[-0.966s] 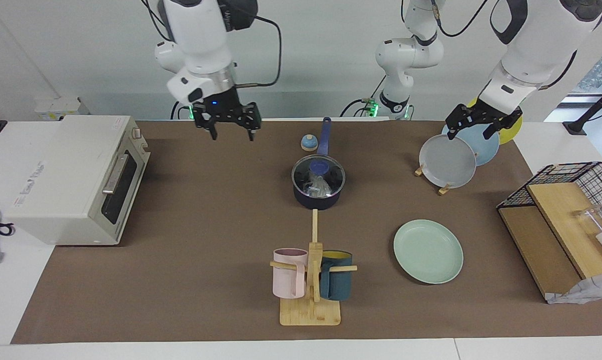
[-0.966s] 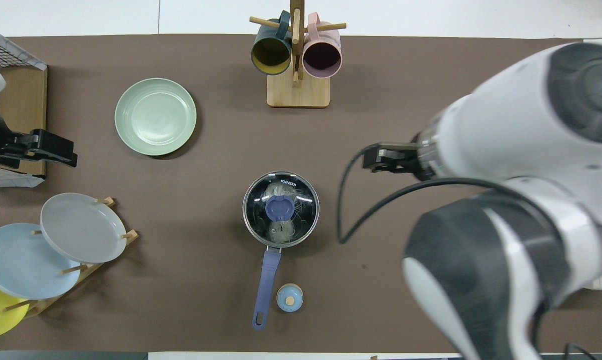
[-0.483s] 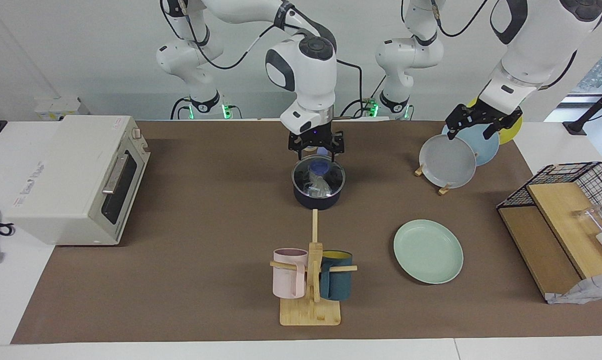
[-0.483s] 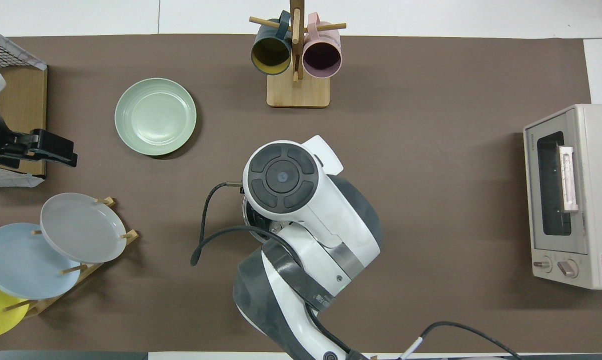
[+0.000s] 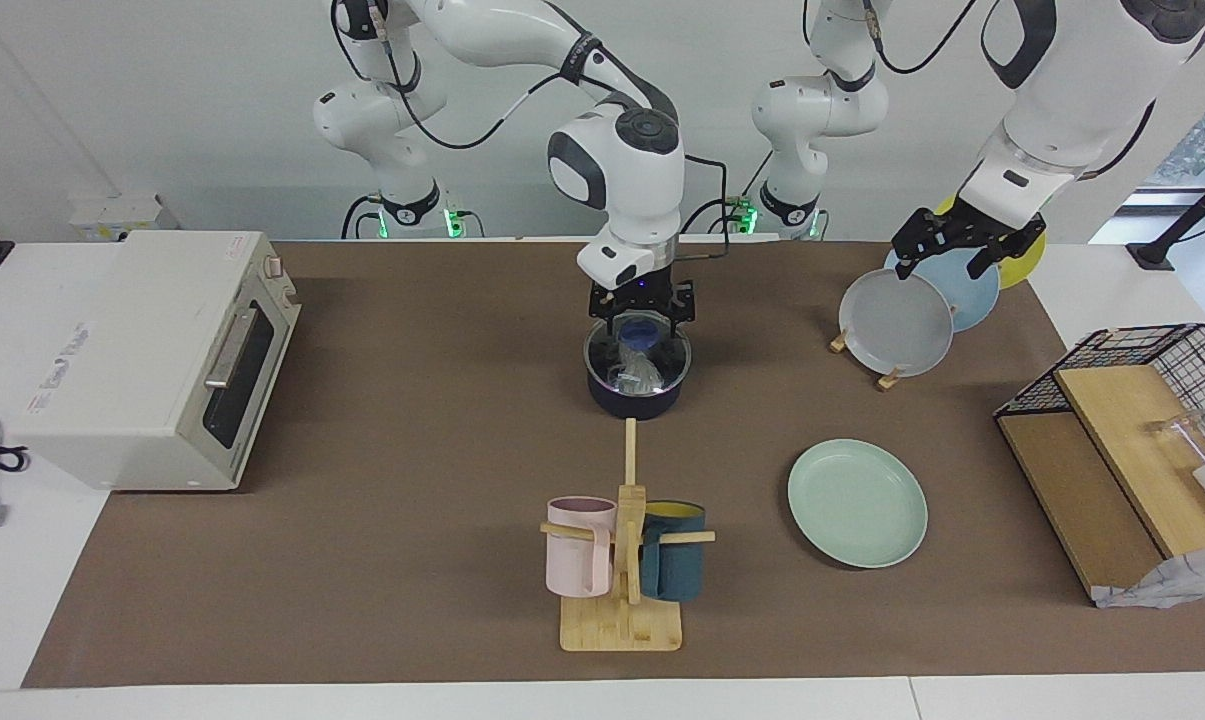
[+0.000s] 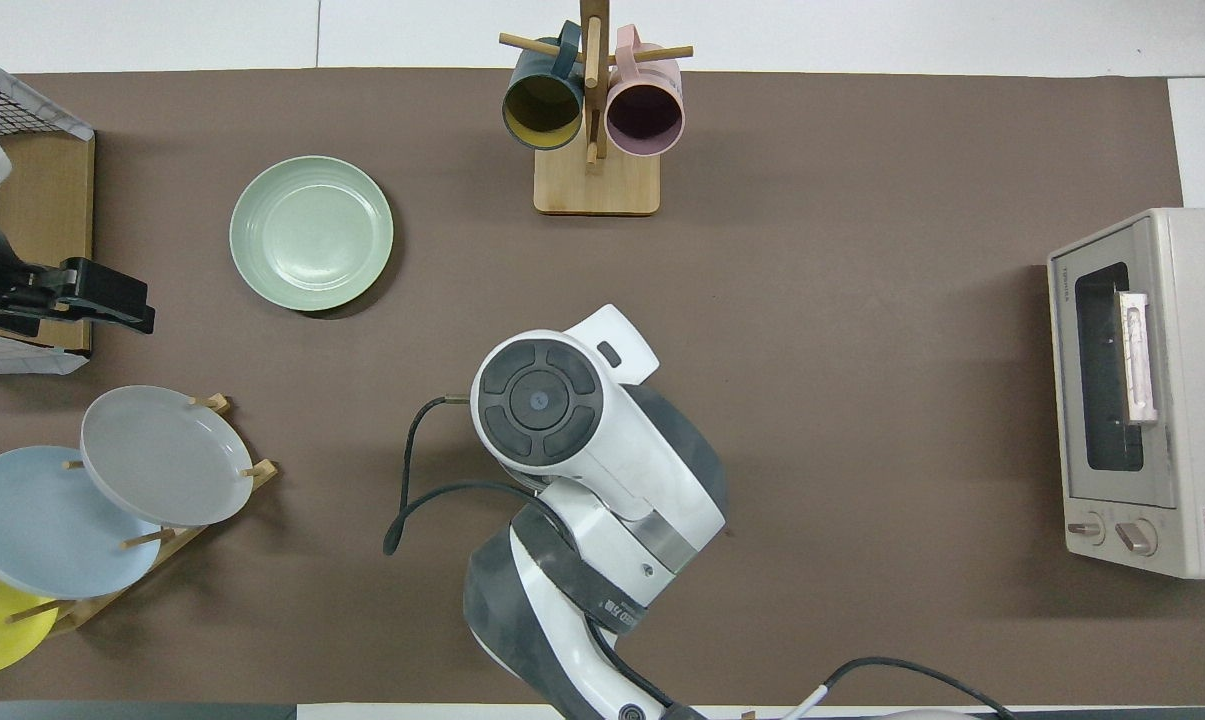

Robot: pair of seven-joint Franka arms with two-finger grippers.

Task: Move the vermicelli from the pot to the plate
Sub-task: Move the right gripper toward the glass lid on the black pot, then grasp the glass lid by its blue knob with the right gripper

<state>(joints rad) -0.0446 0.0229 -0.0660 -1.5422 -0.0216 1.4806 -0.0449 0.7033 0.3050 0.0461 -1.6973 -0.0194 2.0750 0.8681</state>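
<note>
The dark navy pot (image 5: 634, 402) stands mid-table with its glass lid (image 5: 662, 358) on. The vermicelli (image 5: 643, 376) shows through the lid as a pale bundle inside the pot. My right gripper (image 5: 641, 322) is down over the lid, open, with a finger on each side of the blue knob (image 5: 641, 331). In the overhead view the right arm (image 6: 562, 440) hides the pot and lid. The mint-green plate (image 5: 857, 503) lies empty toward the left arm's end, farther from the robots than the pot; it also shows in the overhead view (image 6: 311, 233). My left gripper (image 5: 947, 262) waits open beside the plate rack.
A plate rack (image 5: 890, 378) with a grey plate (image 5: 897, 325), a light blue one and a yellow one stands at the left arm's end. A mug tree (image 5: 622, 560) stands farther out than the pot. A toaster oven (image 5: 162, 350) stands at the right arm's end, a wire basket (image 5: 1132, 400) at the left arm's end.
My right arm swung from near the toaster oven to over the pot, then lowered its open gripper around the lid knob. The left arm has not moved.
</note>
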